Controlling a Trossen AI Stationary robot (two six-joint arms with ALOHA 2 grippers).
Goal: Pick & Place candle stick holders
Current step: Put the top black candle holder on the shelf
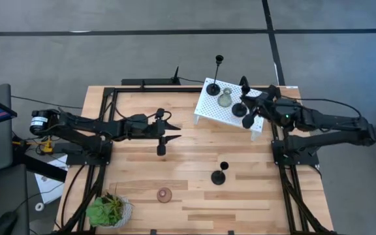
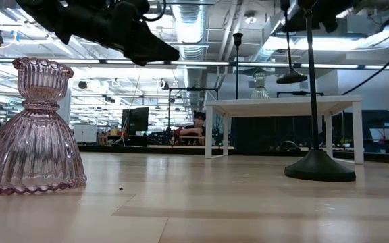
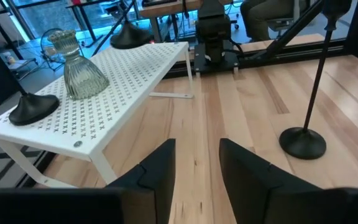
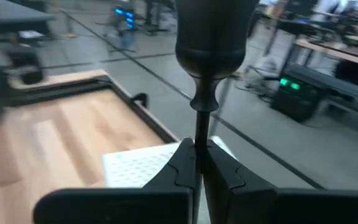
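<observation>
No legible text, label, brand, number or sign appears in any view. The stand (image 3: 104,99) carries only a pattern of small punched crosses, not characters. Screens and lit equipment in the room behind the counter (image 1: 194,170) are too small or blurred to read.
</observation>
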